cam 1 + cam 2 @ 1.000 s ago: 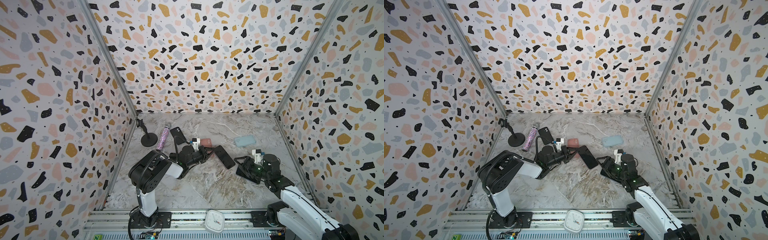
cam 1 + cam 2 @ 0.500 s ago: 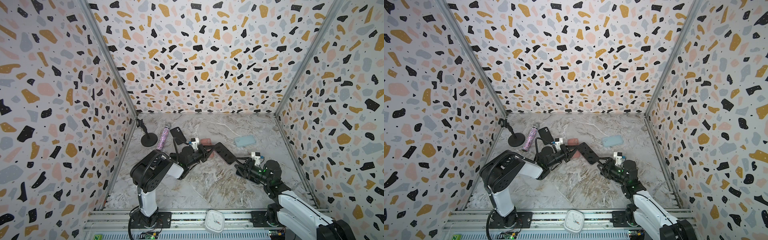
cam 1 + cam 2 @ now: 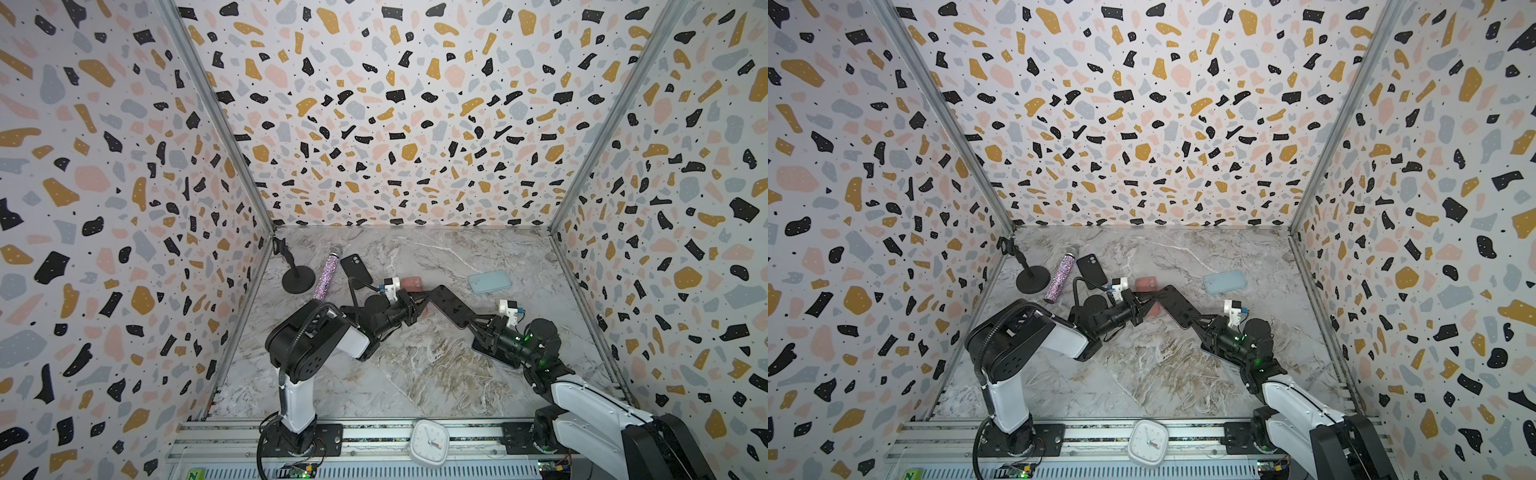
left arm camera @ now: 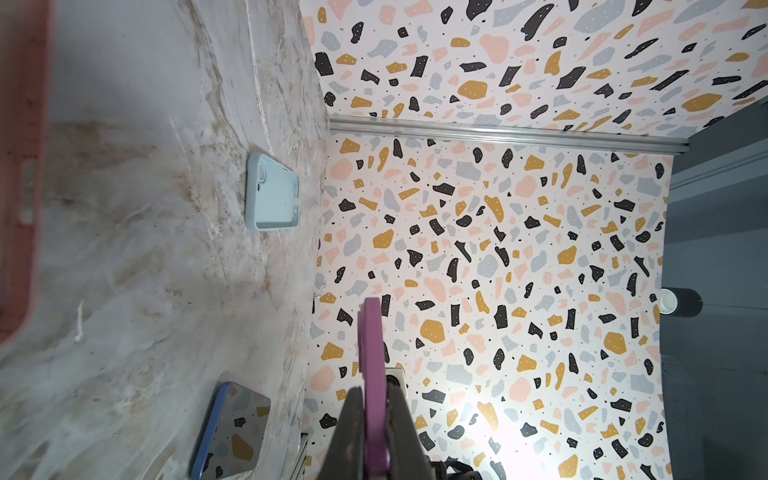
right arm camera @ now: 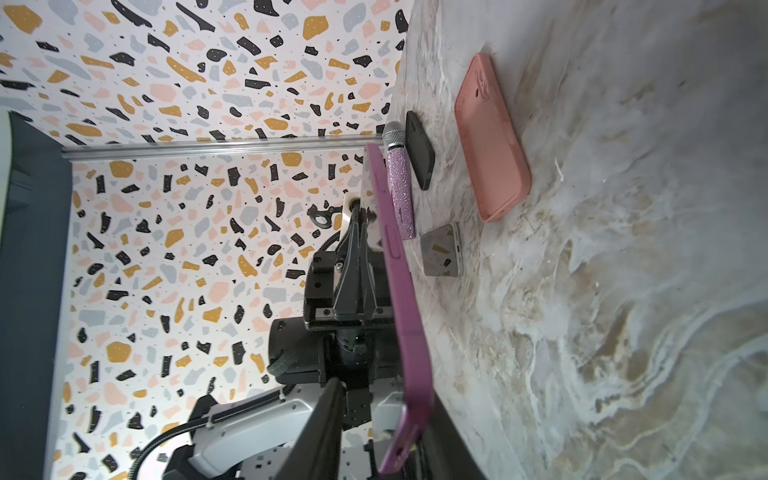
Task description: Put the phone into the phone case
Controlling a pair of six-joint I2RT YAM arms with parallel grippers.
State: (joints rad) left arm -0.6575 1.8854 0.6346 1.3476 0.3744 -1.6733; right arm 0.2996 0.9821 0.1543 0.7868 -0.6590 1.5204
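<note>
A thin purple phone case (image 3: 451, 305) (image 3: 1177, 305) with a dark upper face hangs above the table between both arms. My left gripper (image 3: 424, 301) (image 4: 376, 390) is shut on one end of the case (image 4: 370, 340). My right gripper (image 3: 473, 322) (image 5: 382, 411) straddles the other end of the case (image 5: 395, 257). That end lies against one finger, with a gap to the other. A blue-edged phone (image 4: 232, 432) (image 3: 492, 353) lies face up beneath the right arm. A silver phone (image 5: 440, 249) lies near the left gripper.
A pink case (image 3: 411, 284) (image 5: 490, 141) lies under the left gripper's fingers, a light blue case (image 3: 489, 281) (image 4: 272, 195) farther back right. A black case (image 3: 356, 268), glitter microphone (image 3: 326, 276) and its stand (image 3: 297, 280) sit back left. A white clock (image 3: 430, 442) rests on the front rail.
The left gripper kept the purple case above the table as it tilted a little. The right gripper swung from above the blue-edged phone to the case's free end, and its jaws narrowed around it.
</note>
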